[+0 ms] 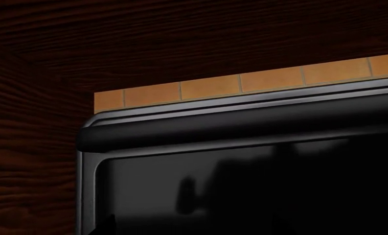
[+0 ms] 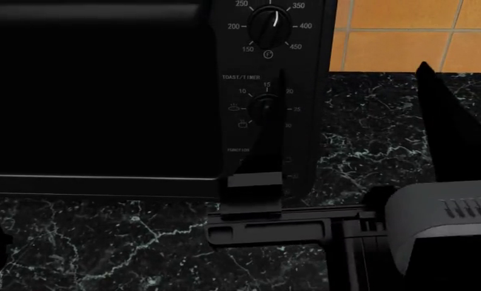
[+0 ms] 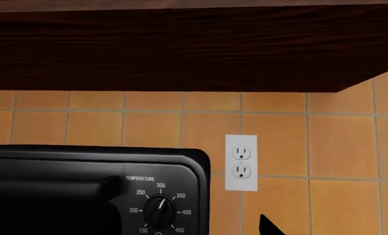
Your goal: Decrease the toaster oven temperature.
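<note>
While your right gripper (image 2: 349, 103) hangs in front of the toaster oven (image 2: 102, 91), its two dark fingers stand wide apart and hold nothing: one finger (image 2: 264, 145) crosses the toast/timer dial (image 2: 263, 106), the other (image 2: 455, 130) rises over the marble counter (image 2: 127, 242) to the right. You have the temperature knob (image 2: 270, 25) above that near finger, untouched, its pointer between 300 and 350. Beside the oven you can see a wall outlet (image 3: 240, 162) on the orange tiles (image 3: 311, 142). Your left gripper is mostly out of sight; its camera faces the oven's top corner
</note>
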